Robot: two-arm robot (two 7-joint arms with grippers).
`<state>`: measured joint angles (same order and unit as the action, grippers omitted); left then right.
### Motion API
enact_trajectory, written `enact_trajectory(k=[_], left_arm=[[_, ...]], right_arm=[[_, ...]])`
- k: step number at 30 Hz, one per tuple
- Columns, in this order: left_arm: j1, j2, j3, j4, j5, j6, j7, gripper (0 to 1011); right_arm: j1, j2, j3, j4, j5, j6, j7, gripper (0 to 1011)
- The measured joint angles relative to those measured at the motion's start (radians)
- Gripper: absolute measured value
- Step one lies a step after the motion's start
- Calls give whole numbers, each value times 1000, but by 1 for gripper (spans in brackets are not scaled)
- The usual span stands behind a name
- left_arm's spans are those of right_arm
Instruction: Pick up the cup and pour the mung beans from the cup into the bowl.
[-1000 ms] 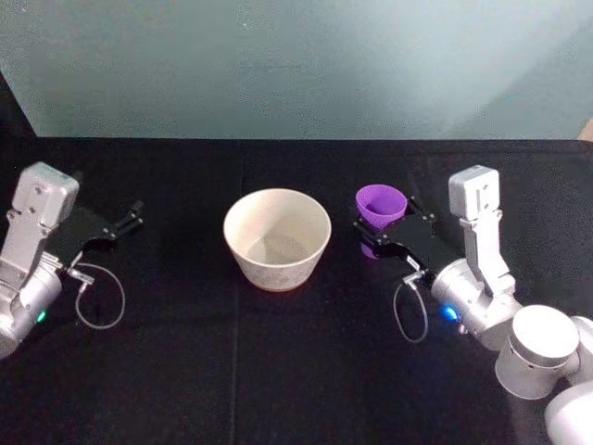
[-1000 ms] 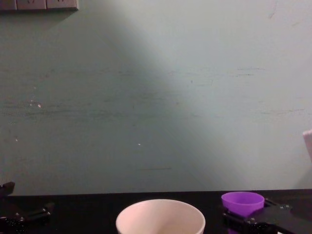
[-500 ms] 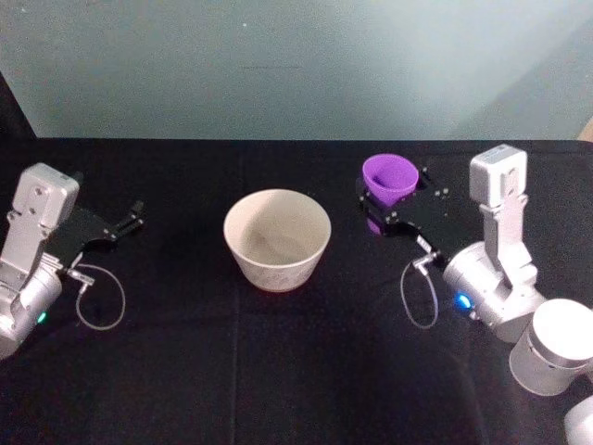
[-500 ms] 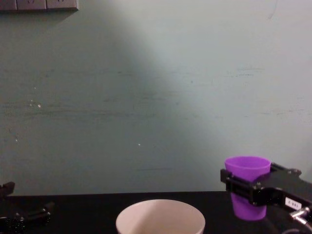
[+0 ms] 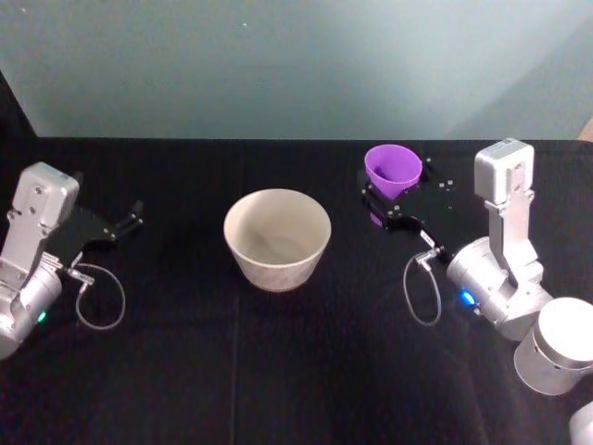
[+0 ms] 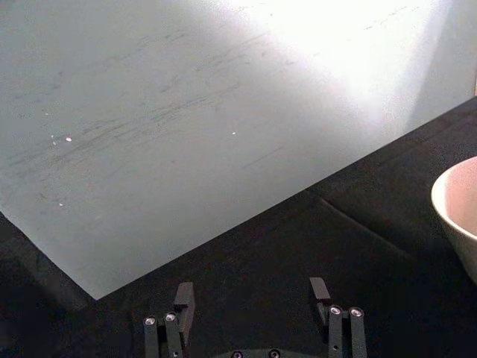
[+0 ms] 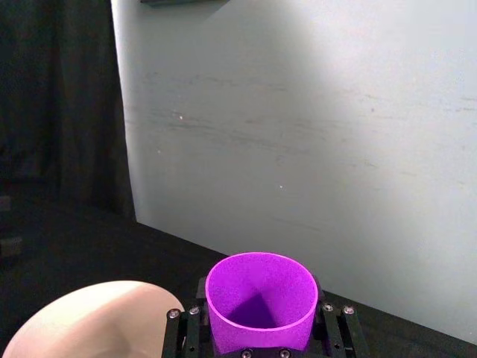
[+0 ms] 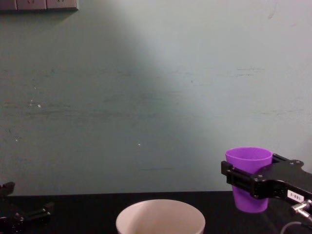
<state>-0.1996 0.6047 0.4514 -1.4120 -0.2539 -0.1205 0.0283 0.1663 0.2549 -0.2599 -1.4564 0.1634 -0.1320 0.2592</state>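
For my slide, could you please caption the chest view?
Right gripper holds the cup upright in the air beside the bowl.

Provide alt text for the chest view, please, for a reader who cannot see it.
The right gripper holds a purple cup upright at lower right, its rim higher than the off-white bowl at bottom centre. The left gripper sits open at bottom left, low over the black table, a teal wall behind.

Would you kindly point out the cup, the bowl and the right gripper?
The cup (image 8: 247,162): chest view, upper side wall.
The bowl (image 5: 278,276): head view, outer wall.
The right gripper (image 5: 395,185): head view, midway between fingertips.
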Motion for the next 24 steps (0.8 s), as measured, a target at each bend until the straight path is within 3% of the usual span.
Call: enact_trajectory(k=[24], left_arm=[[0,0,0,0,0,0,0,1000]], right_arm=[[2,1,-2,2,3,-1,0,738]])
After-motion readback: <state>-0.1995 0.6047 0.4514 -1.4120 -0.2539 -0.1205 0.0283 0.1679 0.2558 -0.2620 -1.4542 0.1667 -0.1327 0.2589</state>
